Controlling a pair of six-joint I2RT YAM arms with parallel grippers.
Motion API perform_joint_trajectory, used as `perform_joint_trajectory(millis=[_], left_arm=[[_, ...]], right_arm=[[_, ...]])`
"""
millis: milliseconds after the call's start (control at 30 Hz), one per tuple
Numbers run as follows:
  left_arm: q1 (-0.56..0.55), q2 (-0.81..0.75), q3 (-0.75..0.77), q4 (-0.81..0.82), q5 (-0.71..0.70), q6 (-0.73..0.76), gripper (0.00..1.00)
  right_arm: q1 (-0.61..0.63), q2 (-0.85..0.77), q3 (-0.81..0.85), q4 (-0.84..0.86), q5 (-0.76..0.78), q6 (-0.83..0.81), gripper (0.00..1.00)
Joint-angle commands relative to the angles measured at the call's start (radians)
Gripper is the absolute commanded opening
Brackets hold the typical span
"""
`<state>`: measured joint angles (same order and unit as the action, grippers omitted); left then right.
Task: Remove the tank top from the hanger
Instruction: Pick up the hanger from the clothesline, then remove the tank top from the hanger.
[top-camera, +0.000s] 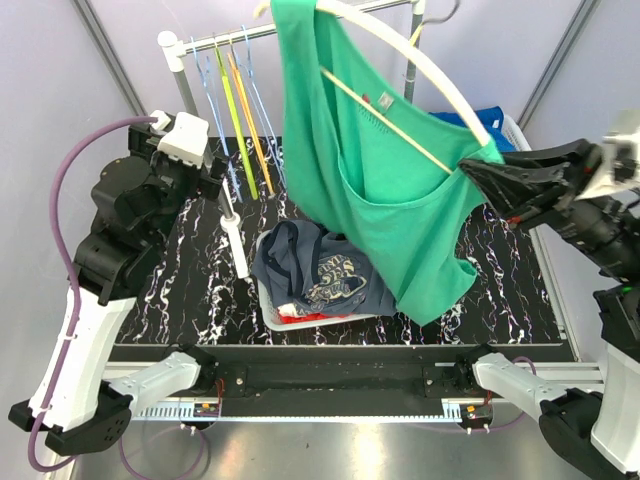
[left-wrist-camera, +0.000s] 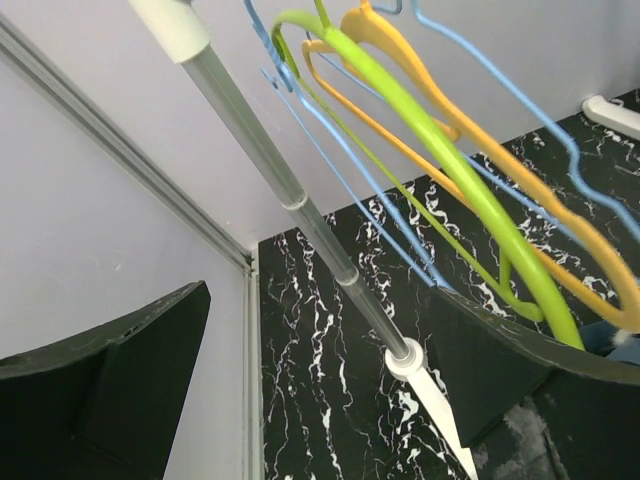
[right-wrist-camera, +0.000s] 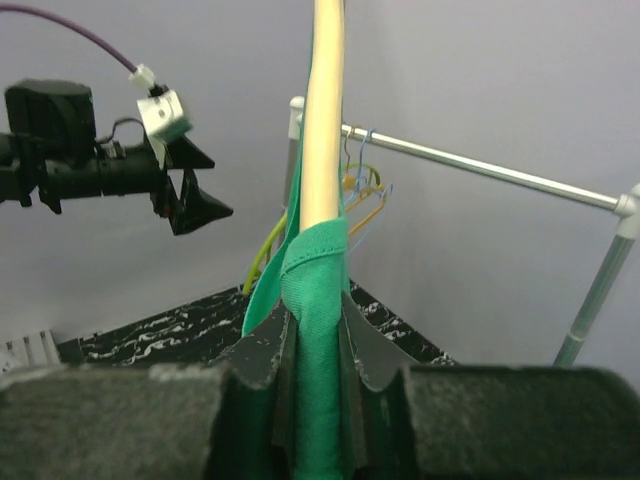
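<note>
Black marbled table (top-camera: 180, 290), grey walls, rack rail (top-camera: 215, 42) at the back. My right gripper (right-wrist-camera: 318, 370) is clenched on one end of the pale hanger (top-camera: 420, 60), held high, with the strap pinched in too. The green tank top (top-camera: 390, 190) is on the hanger and droops over the clothes pile (top-camera: 315, 270). My left gripper (left-wrist-camera: 320, 345) is spread wide and empty beside the rack (well apart from the top). Risks: the pinched strap won't slide off, a hard tug could twist the hanger loose, and the left arm could snag the coloured hangers (left-wrist-camera: 440, 160).
</note>
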<state>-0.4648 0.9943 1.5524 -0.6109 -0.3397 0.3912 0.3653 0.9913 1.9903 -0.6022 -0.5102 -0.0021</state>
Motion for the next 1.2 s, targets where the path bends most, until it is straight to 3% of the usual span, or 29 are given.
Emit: perform_joint_trajectory(millis=[0,133,267,500,700,933,1167], left_arm=[[0.005,-0.033,0.077,-0.027,0.116,-0.017,0.99],[0.005,-0.045,0.107,-0.085,0.179,-0.031,0.99],[0.005,-0.059,0.109,-0.134,0.258,-0.035,0.99],[0.003,-0.176,-0.023,-0.219,0.547,0.020,0.99],[0.003,-0.304,-0.103,-0.141,0.758,0.069,0.99],[0.005,-0.263,-0.009,-0.138,0.881,-0.023,0.99],[0.009,-0.206,0.002,-0.190,1.116,-0.072,0.99]], right_arm=[[-0.003,-0.009,-0.045,-0.062,0.001,-0.055,0.00],[-0.003,-0.062,-0.168,-0.157,-0.060,-0.082,0.00],[-0.003,-0.068,-0.189,-0.278,-0.168,-0.130,0.00],[-0.003,-0.080,-0.214,-0.309,-0.398,-0.127,0.00],[-0.003,-0.063,-0.260,-0.288,-0.520,-0.087,0.00],[-0.002,-0.077,-0.292,-0.263,-0.536,-0.075,0.00],[-0.003,-0.057,-0.288,-0.217,-0.574,-0.044,0.00]])
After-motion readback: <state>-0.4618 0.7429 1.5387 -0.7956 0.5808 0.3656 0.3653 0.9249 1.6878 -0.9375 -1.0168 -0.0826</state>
